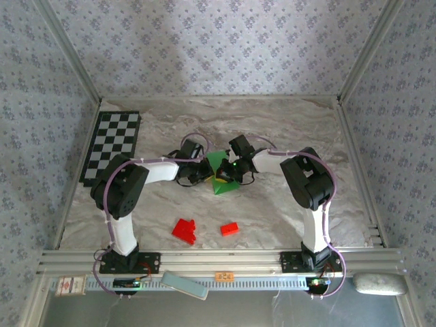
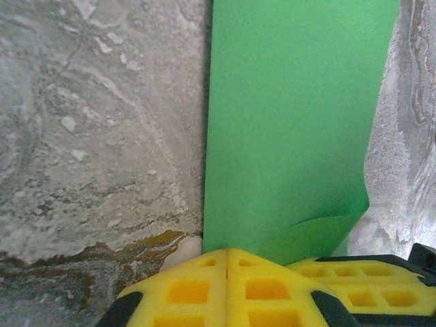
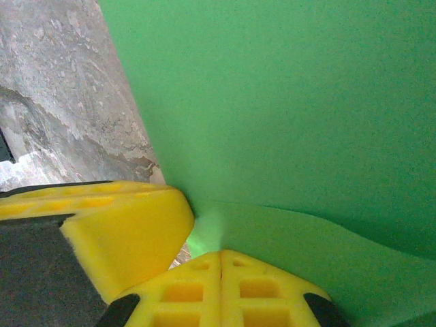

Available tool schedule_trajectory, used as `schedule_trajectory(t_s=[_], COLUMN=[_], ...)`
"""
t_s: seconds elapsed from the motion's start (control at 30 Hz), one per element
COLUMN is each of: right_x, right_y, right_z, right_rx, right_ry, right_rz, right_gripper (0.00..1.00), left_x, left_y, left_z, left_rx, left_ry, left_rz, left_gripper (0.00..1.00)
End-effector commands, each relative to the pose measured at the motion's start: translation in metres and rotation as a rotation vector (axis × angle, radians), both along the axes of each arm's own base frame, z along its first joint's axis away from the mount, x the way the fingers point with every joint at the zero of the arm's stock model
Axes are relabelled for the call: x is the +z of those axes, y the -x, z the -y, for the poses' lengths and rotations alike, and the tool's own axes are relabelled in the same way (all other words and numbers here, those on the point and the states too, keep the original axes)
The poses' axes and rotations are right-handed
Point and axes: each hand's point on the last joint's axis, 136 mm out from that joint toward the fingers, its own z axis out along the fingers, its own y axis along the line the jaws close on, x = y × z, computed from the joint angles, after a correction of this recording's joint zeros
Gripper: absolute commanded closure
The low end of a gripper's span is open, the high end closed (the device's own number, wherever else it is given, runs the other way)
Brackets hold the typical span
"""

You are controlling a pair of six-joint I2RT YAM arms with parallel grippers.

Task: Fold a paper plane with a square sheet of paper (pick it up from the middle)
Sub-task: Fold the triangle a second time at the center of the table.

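Square sheet of paper, bright green, near centre of surface; my left jaws closed on its edge, my right jaws closed on it just beside.

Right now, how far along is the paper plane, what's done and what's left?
Done: the green sheet is gripped mid-table, away from the red blocks. In hand: left gripper and right gripper are both shut on it side by side, with one part curling over. Left: most of it; no narrow dart shape shows yet, so the folds remain.
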Motion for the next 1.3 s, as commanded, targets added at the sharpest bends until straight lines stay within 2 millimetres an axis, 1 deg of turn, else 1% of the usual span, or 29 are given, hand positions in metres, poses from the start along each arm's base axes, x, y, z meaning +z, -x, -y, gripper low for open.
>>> schedule_trajectory(t_s=[0.0, 0.1, 0.17, 0.53, 0.63, 0.7, 0.77, 0.83, 0.9, 1.0, 1.13, 1.27], right_x=[0.017, 0.024, 0.021, -0.020, -0.031, -0.038, -0.046, -0.052, -0.056, -0.062, -0.066, -0.069], right_y=[0.003, 0.003, 0.004, 0.015, 0.018, 0.020, 0.023, 0.026, 0.027, 0.029, 0.030, 0.031], right_z=[0.003, 0.004, 0.007, 0.028, 0.034, 0.039, 0.045, 0.051, 0.055, 0.059, 0.061, 0.061], right_rx=[0.022, 0.047, 0.053, 0.040, 0.030, 0.027, 0.021, 0.014, 0.007, -0.003, -0.007, -0.005], right_ry=[-0.028, -0.033, -0.017, 0.078, 0.110, 0.133, 0.159, 0.186, 0.205, 0.230, 0.242, 0.247], right_rz=[0.021, 0.048, 0.051, -0.005, -0.022, -0.032, -0.046, -0.055, -0.061, -0.066, -0.073, -0.079], right_gripper=[0.94, 0.94, 0.94, 0.94, 0.95, 0.95, 0.95, 0.95, 0.95, 0.95, 0.95, 0.95], left_x=[-0.027, -0.028, -0.027, -0.024, -0.020, -0.013, 0.001, 0.020, 0.036, 0.047, 0.048, 0.046], left_y=[0.016, 0.016, 0.015, 0.013, 0.011, 0.009, 0.004, 0.000, -0.001, 0.007, 0.027, 0.045], left_z=[-0.018, -0.018, -0.018, -0.015, -0.013, -0.010, -0.004, 0.002, 0.007, 0.010, 0.017, 0.032], left_rx=[-0.006, -0.011, -0.013, -0.026, -0.032, -0.040, -0.049, -0.056, -0.056, -0.053, -0.056, -0.082], left_ry=[-0.123, -0.129, -0.128, -0.130, -0.122, -0.110, -0.081, -0.038, -0.002, 0.039, 0.109, 0.162], left_rz=[-0.077, -0.079, -0.078, -0.074, -0.064, -0.050, -0.021, 0.017, 0.048, 0.063, 0.036, 0.004], left_gripper=[0.96, 0.96, 0.96, 0.97, 0.97, 0.96, 0.95, 0.93, 0.90, 0.86, 0.85, 0.87])
